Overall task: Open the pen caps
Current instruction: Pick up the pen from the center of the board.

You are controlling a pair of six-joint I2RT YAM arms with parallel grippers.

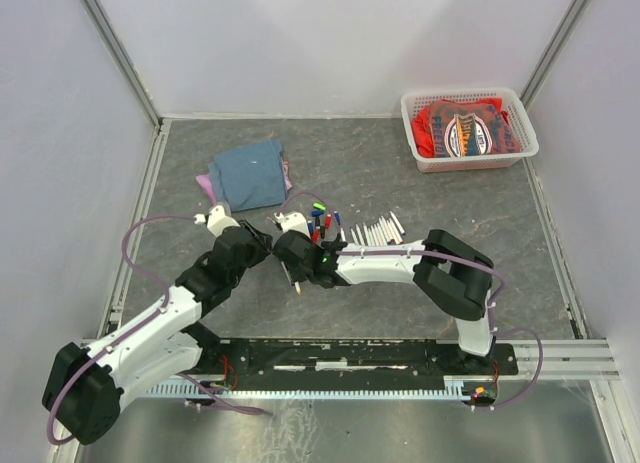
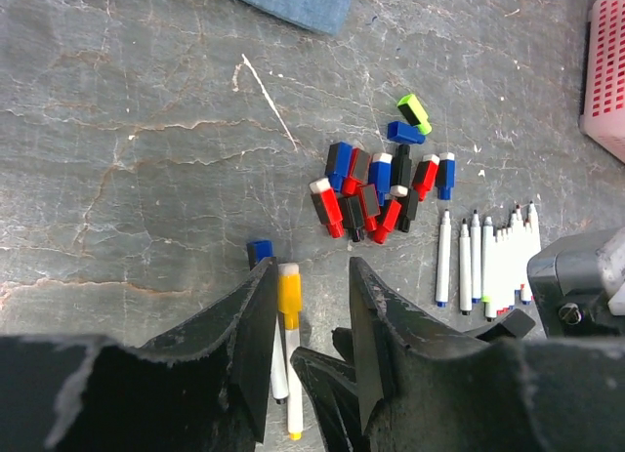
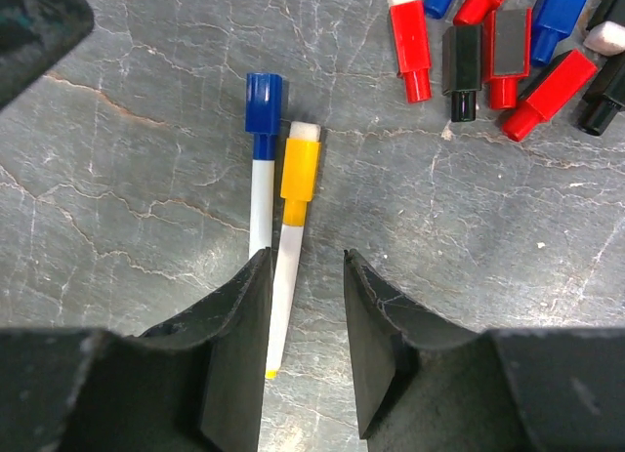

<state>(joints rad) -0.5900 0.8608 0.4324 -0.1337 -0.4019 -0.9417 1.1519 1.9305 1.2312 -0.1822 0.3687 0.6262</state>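
Your target is the yellow cap [image 3: 299, 171], on a pen lying flat on the grey table [image 3: 127, 179] just ahead of both tools. In the right wrist view its long axis runs 12 to 6, cap at the 12 end. Its white barrel [image 3: 285, 276] trails toward 6 into the gap of the right gripper [image 3: 305, 320], hard against the 9 o'clock finger rather than centred. That gripper is spread only narrowly and holds nothing. The left gripper [image 2: 311, 315] is also empty, a little wider, and sees the same cap just off its 9 o'clock finger. The right arm is clearly nearer, and you'll probably want one on the barrel and one on the cap. A second pen with a blue cap [image 3: 264, 101] lies parallel on the 9 o'clock side, touching or nearly so, which leaves little room for a finger between them. At 1 to 2 o'clock the loose caps [image 2: 380, 171] lie bunched together, with the bare barrels [image 2: 487, 267] beyond at 3. The table looks smooth and hard, so expect a round pen to roll if nudged. The two wrists crowd each other in the overhead view.
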